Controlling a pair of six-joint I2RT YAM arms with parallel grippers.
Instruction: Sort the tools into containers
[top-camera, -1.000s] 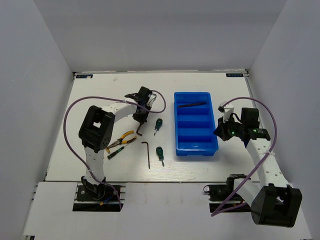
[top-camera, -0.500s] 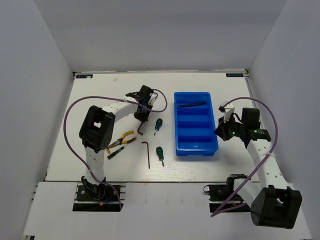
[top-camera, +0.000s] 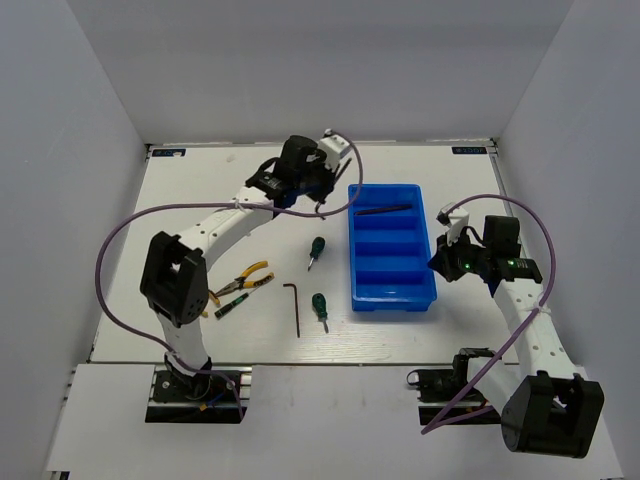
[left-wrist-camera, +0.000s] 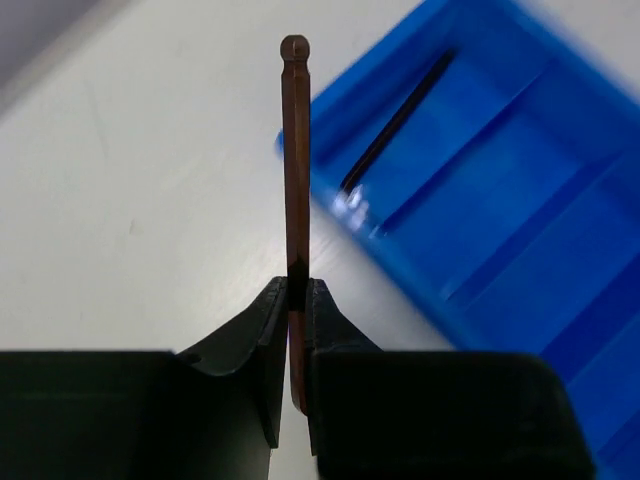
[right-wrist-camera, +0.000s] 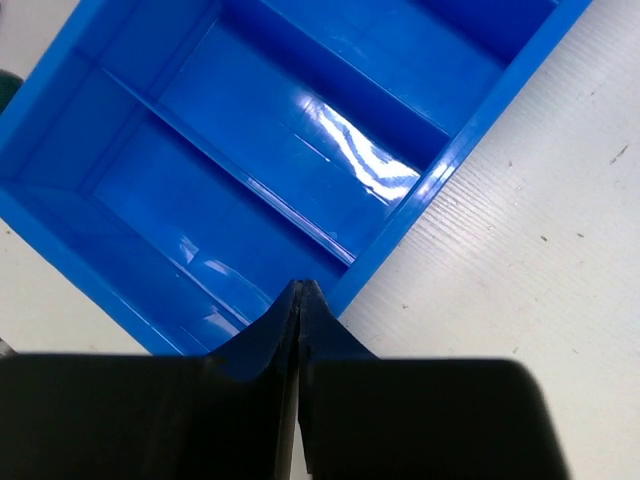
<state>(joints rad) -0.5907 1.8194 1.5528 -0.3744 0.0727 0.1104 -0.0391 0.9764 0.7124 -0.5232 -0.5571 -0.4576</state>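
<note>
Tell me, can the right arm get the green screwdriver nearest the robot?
Probably not easily: the blue tray sits between the right gripper and that screwdriver, so it must reach over it.

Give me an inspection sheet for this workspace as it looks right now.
Surface: white tabletop.
Job's things: bright blue four-compartment plastic tray holds one thin dark hex key in its far compartment; outside lie an L-shaped dark hex key, two stubby green-handled screwdrivers, yellow-handled pliers, a slim dark-green tool.
Clutter: nothing seen.
Grippers: left gripper, fingers clamping a brownish hex key; right gripper shut, empty, beside tray.
Cables: purple cables loop off both arms.
Surroundings: plain grey walls.
</note>
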